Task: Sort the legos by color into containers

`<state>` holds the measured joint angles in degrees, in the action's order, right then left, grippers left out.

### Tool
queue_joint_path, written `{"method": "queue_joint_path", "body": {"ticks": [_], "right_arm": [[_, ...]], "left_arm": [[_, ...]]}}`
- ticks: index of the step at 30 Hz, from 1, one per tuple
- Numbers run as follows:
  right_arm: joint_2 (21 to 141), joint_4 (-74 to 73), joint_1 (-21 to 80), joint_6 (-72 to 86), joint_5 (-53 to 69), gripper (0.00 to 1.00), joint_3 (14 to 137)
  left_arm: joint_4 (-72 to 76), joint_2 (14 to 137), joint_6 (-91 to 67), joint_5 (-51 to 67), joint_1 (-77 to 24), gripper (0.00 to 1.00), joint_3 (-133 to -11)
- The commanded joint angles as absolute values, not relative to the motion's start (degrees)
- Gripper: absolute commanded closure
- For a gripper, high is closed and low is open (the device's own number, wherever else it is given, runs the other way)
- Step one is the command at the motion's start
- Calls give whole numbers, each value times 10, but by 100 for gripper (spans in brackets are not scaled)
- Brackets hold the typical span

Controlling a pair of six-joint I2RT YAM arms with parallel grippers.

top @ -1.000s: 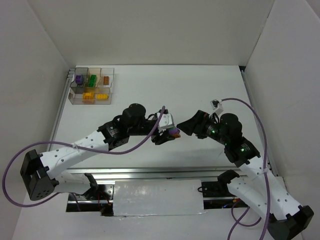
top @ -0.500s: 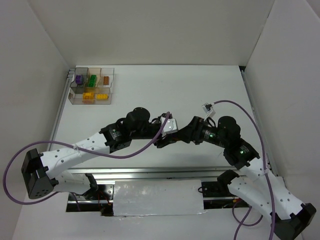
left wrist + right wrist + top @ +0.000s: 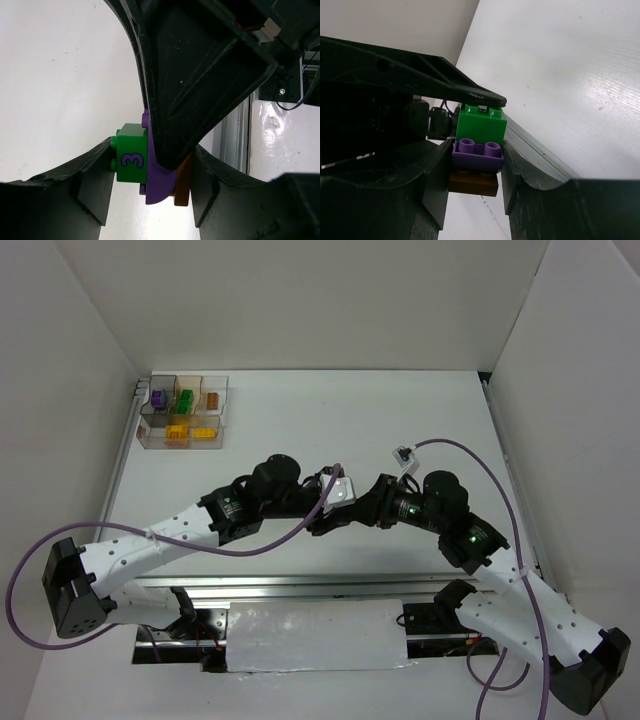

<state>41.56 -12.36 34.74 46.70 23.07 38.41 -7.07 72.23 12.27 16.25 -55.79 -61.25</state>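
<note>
A small stack of legos hangs between both grippers above mid-table: a green brick (image 3: 132,160) marked 3, a purple one (image 3: 160,177) and a brown one (image 3: 183,187). My left gripper (image 3: 150,187) is shut on the stack's ends, one finger on the green brick (image 3: 481,125), the other on the brown. My right gripper (image 3: 475,165) is shut on the sides of the purple brick (image 3: 477,155), above the brown one (image 3: 474,182). In the top view the left gripper (image 3: 333,512) and right gripper (image 3: 358,510) meet and hide the stack. The containers (image 3: 222,412) stand far left.
The clear tray's cells hold a purple brick (image 3: 158,397), a green brick (image 3: 185,400), a brown one (image 3: 212,400) and yellow-orange pieces (image 3: 178,430). White walls enclose the table. A metal rail (image 3: 300,585) runs along the near edge.
My right gripper moved left to the stack held by the left gripper and closed its jaws around the purple brick. The left arm shifted slightly right.
</note>
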Motion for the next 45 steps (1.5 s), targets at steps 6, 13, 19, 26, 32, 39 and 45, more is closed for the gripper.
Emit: {"method": "queue_joint_path", "body": {"ticks": [6, 13, 19, 26, 32, 39, 45], "right_arm": [[424, -8, 348, 390, 259, 100, 361], [437, -2, 293, 316, 300, 100, 371], [435, 3, 253, 215, 412, 100, 384], [405, 52, 252, 164, 625, 100, 367], [421, 51, 253, 178, 695, 100, 396], [454, 11, 254, 166, 689, 100, 435], [442, 24, 256, 168, 714, 100, 438]], "left_arm": [[-48, 705, 89, 182, -562, 0, -643], [-106, 673, 42, 144, -562, 0, -671], [-122, 621, -39, 63, -561, 0, -682], [-173, 627, -178, 138, -499, 0, -760], [-200, 654, -163, 314, -480, 0, -772], [-135, 626, -180, 409, -481, 1, -704], [-126, 636, -194, 431, -481, 1, -687]]}}
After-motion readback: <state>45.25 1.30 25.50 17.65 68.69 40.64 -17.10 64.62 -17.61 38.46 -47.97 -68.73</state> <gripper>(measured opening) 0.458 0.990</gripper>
